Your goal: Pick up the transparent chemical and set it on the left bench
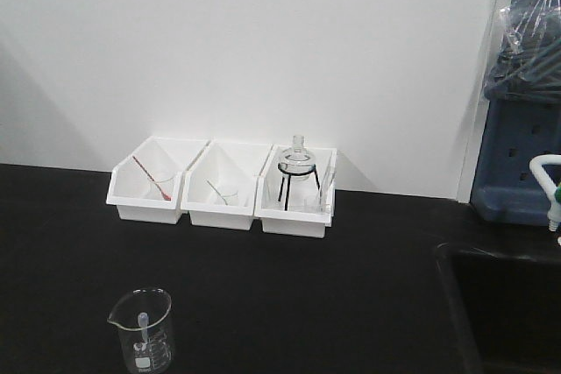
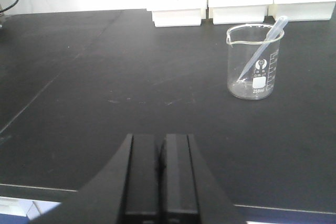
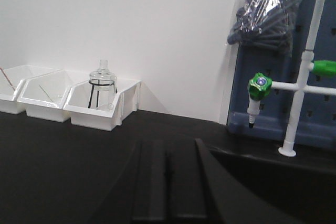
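The transparent chemical, a clear glass beaker (image 1: 143, 328) with a pipette leaning inside, stands upright on the black left bench (image 1: 289, 295) near its front edge. It also shows in the left wrist view (image 2: 255, 62), ahead and to the right of my left gripper (image 2: 160, 142), which is shut and empty, well short of it. My right gripper (image 3: 167, 156) is shut and empty over the bench, beside the sink edge. Neither gripper shows in the front view.
Three white bins (image 1: 223, 186) stand against the back wall; the right one holds a round flask on a black wire stand (image 1: 297, 168), the others hold small cups with sticks. A sunken sink (image 1: 508, 304) and a green-tipped tap (image 3: 260, 87) are at the right.
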Controlling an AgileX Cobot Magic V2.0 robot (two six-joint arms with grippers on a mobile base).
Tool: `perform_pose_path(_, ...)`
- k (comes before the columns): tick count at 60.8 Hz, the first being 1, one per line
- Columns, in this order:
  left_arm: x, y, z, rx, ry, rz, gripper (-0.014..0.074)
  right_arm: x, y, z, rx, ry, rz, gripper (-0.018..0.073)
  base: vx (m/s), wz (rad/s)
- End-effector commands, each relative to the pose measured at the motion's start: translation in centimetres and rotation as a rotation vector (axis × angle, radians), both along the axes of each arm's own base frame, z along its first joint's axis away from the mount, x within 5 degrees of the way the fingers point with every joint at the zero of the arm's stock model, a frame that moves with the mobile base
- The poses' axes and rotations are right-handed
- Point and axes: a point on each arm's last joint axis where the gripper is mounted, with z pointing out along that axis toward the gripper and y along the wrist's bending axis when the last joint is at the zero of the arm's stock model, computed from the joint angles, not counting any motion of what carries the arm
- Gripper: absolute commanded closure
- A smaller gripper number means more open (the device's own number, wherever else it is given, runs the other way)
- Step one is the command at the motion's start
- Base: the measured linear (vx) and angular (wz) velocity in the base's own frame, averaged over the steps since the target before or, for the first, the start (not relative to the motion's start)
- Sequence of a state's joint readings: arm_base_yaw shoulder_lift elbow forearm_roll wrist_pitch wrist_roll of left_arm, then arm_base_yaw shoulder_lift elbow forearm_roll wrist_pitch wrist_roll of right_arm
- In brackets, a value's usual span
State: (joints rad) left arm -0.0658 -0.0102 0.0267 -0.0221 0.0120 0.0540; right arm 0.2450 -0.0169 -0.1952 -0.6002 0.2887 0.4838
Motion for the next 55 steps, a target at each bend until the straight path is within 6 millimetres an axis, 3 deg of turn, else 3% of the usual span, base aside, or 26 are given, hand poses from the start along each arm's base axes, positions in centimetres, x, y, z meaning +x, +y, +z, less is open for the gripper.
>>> perform_pose_path(1,-0.1,0.0,0.3,-0.014,-0.081,-0.001,0.06,0.2,0.8,-0.1,0.03,-0.131,0.051,0.0566,0.0,0.0)
perform_pose_path(2,-0.1,0.0,0.3,-0.014,-0.081,-0.001,0.06,0.7,1.1,-1.9,0.056,-0.117,0.042,0.0566,0.0,0.0)
perform_pose_path(3,-0.1,0.0,0.3,-0.014,-0.081,-0.001,0.06,0.8,1.1,-2.1,0.058,-0.112,0.038,0.0566,0.0,0.0)
perform_pose_path(22,-0.1,0.0,0.3,-0.014,-0.081,-0.001,0.06,1.2,0.6,-4.8,0.136,0.042,-0.022,0.0564,0.0,0.0)
perform_pose_path(35,-0.1,0.0,0.3,-0.014,-0.081,-0.001,0.06,1.3,0.5,-5.7,-0.12,0.062,-0.071,0.0564,0.0,0.0)
perform_pose_path(43,-0.1,0.0,0.3,-0.014,-0.081,-0.001,0.06,1.4,0.1,-5.9,0.002,0.027,-0.158,0.0564,0.0,0.0)
perform_pose_path(55,-0.1,0.0,0.3,-0.014,-0.081,-0.001,0.06,1.4,-0.1,-5.9,0.01,0.028,-0.181,0.0564,0.0,0.0)
